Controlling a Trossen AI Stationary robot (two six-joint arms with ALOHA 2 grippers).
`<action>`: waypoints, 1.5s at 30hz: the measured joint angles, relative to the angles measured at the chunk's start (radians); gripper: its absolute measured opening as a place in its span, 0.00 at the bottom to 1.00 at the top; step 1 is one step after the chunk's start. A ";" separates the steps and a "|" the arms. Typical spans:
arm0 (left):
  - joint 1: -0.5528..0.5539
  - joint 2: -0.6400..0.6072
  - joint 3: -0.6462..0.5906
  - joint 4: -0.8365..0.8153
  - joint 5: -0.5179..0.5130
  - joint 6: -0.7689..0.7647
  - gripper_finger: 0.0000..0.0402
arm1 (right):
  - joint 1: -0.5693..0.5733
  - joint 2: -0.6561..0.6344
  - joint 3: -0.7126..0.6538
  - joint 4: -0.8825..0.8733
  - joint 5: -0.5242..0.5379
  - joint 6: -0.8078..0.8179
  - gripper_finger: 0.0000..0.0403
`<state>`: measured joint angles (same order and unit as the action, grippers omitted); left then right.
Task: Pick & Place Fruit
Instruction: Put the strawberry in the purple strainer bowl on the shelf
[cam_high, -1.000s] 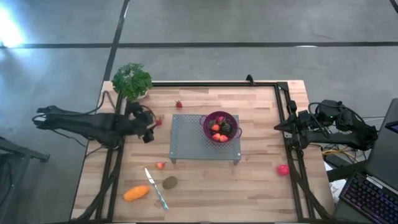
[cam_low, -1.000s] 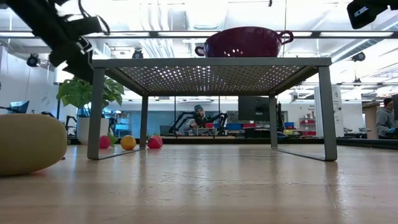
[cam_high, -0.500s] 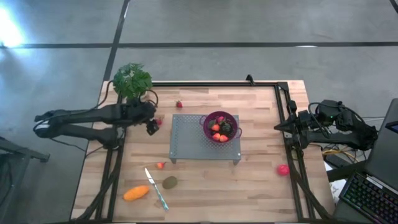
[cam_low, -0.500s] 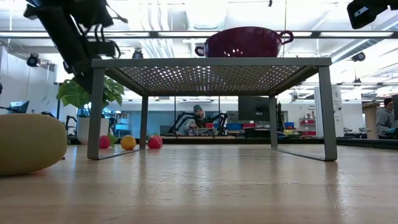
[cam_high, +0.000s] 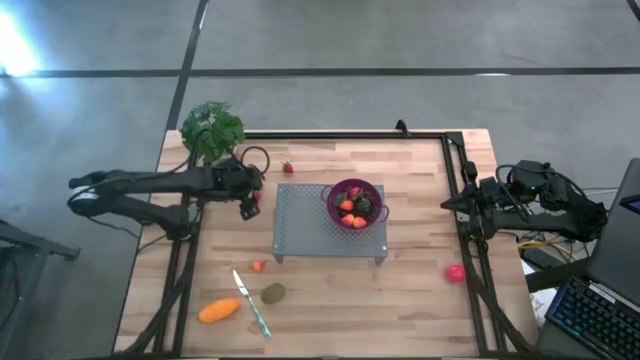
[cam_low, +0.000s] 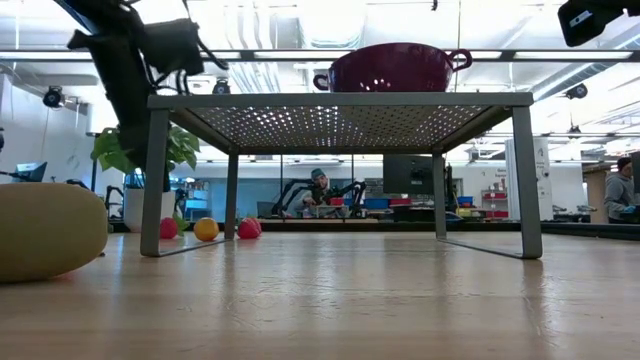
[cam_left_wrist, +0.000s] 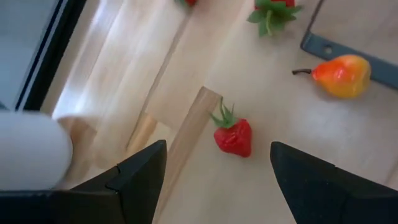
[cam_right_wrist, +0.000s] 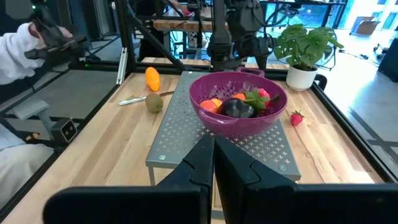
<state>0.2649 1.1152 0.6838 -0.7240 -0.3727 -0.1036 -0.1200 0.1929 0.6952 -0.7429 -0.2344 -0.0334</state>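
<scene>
1. Over the far-left part of the tabletop (cam_high: 420, 300), the left hand (cam_high: 247, 203) has swung away from the near side over the last second, moving toward the potted plant (cam_high: 211, 130) and the left edge of the metal rack (cam_high: 300, 240); it now hangs over a small strawberry (cam_left_wrist: 234, 136).
2. By my reading, this is an approach for the next pick, and the strawberry lies directly ahead of the hand, between its two fingers (cam_left_wrist: 140, 180) as the wrist view shows it.
3. Left hand: spread wide, holding nothing, touching nothing; the berry rests on the wood, apart from both fingers.
4. Beyond the hand, past the strawberry, lie a yellow-orange pear-shaped piece (cam_left_wrist: 341, 74) and another strawberry (cam_left_wrist: 272, 11).
5. Right hand (cam_right_wrist: 211, 163): pressed together, empty, waiting at the right edge, well apart from the fruit.
6. Purple bowl (cam_high: 354, 203) on the rack already carries several pieces.
7. Well away from the left hand, toward the near edge, remain the orange piece (cam_high: 219, 311), the brown-green oval (cam_high: 273, 293), a small strawberry (cam_high: 258, 265), the knife (cam_high: 252, 304) and the pink-red ball (cam_high: 455, 272).
</scene>
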 joint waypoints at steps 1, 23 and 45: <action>0.000 0.012 0.000 0.013 0.008 0.035 0.73 | 0.000 0.000 0.000 0.000 0.000 0.000 0.02; 0.131 0.131 -0.010 0.083 0.181 0.228 0.73 | 0.000 0.000 0.000 0.000 0.000 0.000 0.02; 0.183 0.250 -0.095 0.299 0.241 0.255 0.72 | 0.000 0.000 0.000 0.000 0.000 0.000 0.02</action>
<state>0.4477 1.3656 0.5887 -0.4254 -0.1317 0.1518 -0.1203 0.1928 0.6953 -0.7429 -0.2344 -0.0334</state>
